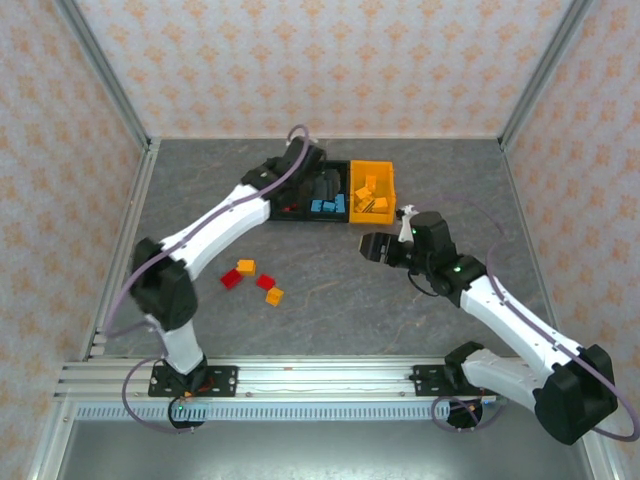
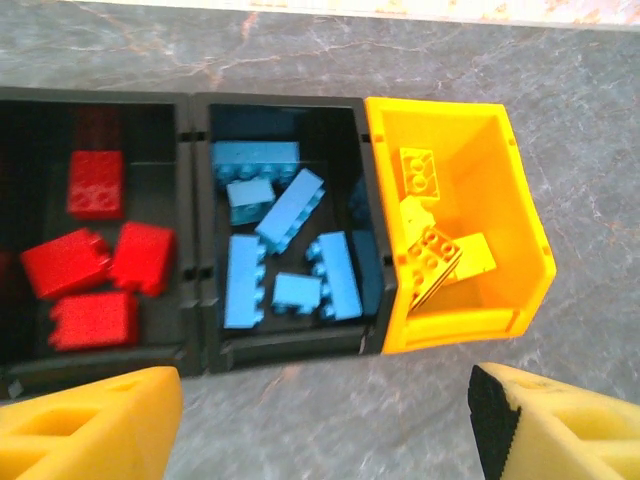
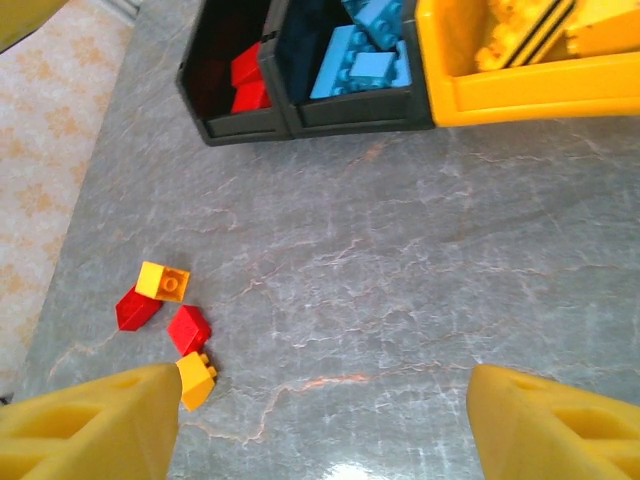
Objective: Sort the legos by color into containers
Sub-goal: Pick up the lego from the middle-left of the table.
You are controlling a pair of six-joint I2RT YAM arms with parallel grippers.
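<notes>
Robot-laboratory test cell. Grey stone-patterned desk (image 1: 330, 300) enclosed by wall panels (image 1: 330, 60) papered in an orange motif and framed with metal posts (image 1: 105, 70). Left arm (image 1: 215, 225) and right arm (image 1: 510, 320) bolted to an aluminium rail (image 1: 320, 375), well behind the yellow fingers (image 3: 90, 420).

Bins (image 2: 450, 327): carrying no readable text or label.
Bricks (image 2: 243, 282): showing plain studs; any lettering is too small to read.
Walls (image 1: 330, 60): showing a repeating ornament, no words.
</notes>
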